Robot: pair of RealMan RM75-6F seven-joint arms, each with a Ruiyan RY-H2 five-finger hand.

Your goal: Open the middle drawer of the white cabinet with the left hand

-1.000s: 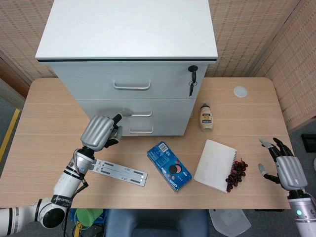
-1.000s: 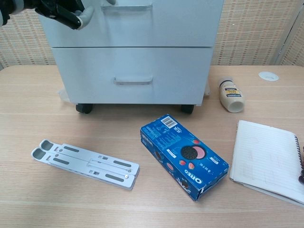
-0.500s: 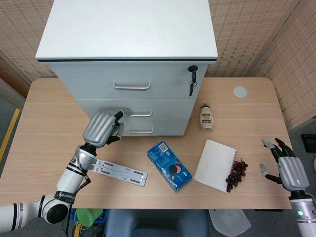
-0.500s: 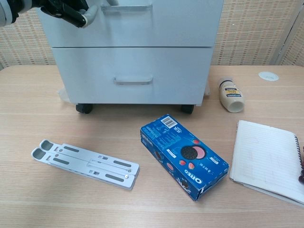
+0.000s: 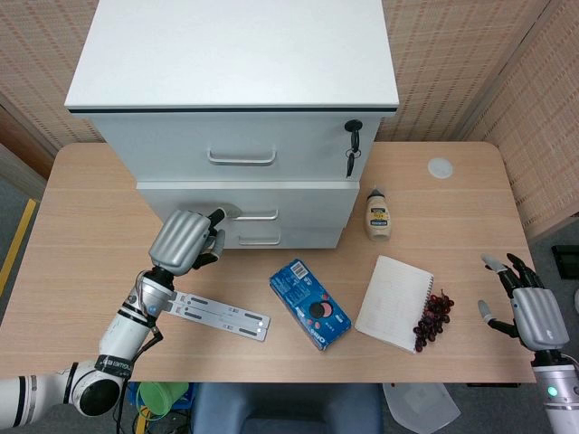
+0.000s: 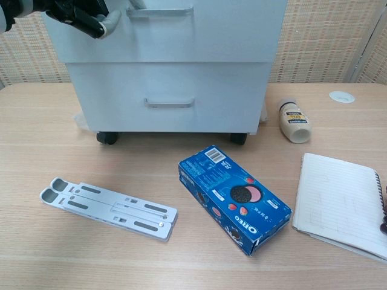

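The white cabinet (image 5: 235, 54) stands at the back of the table with three drawers. Its middle drawer (image 5: 298, 201) juts out a little past the top drawer; in the chest view the middle drawer (image 6: 205, 33) sticks out over the bottom one. My left hand (image 5: 185, 240) hooks its fingertips on the left end of the metal handle (image 5: 262, 215); from the chest camera the left hand (image 6: 78, 13) shows at the top left beside the handle (image 6: 160, 11). My right hand (image 5: 529, 312) hovers by the table's right front edge, fingers spread, holding nothing.
A folded grey laptop stand (image 5: 217, 315) lies under my left arm. A blue Oreo box (image 5: 309, 304), a notebook (image 5: 394, 291) and dark grapes (image 5: 434, 316) lie in front of the cabinet. A small bottle (image 5: 378, 215) lies right of it. Keys (image 5: 352, 149) hang from the top drawer.
The middle drawer has slid out a little toward me, with my left hand drawing back along with its handle. The right hand has stayed almost where it was.
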